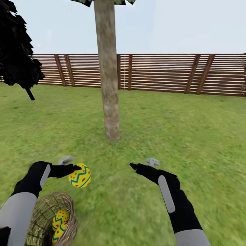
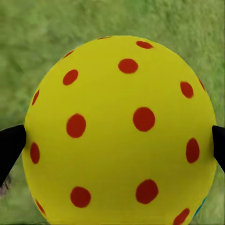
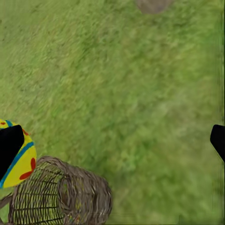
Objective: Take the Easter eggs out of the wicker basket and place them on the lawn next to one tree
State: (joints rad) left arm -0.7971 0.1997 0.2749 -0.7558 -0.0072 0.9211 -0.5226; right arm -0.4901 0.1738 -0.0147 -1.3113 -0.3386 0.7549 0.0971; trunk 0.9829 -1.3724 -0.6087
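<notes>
My left gripper [image 1: 76, 169] is shut on a yellow Easter egg [image 1: 80, 176] with blue zigzags and red dots, held above the lawn [image 1: 177, 130] just beyond the wicker basket [image 1: 54, 195]. In the left wrist view the egg [image 2: 119, 136] sits between the black fingertips [image 2: 9, 147]. Two more eggs [image 1: 60, 218] lie inside the basket at the bottom left. The tree [image 1: 108, 85] has a pale trunk and stands straight ahead, a short way past both hands. My right gripper [image 1: 141, 164] is open and empty over grass. The right wrist view shows the held egg [image 3: 21, 164], the basket [image 3: 61, 197] and the trunk base [image 3: 152, 4].
A brown slat fence [image 1: 160, 73] runs across the back of the garden. A dark-leaved tree [image 1: 17, 51] stands at the far left. Open grass spreads around the trunk and to the right.
</notes>
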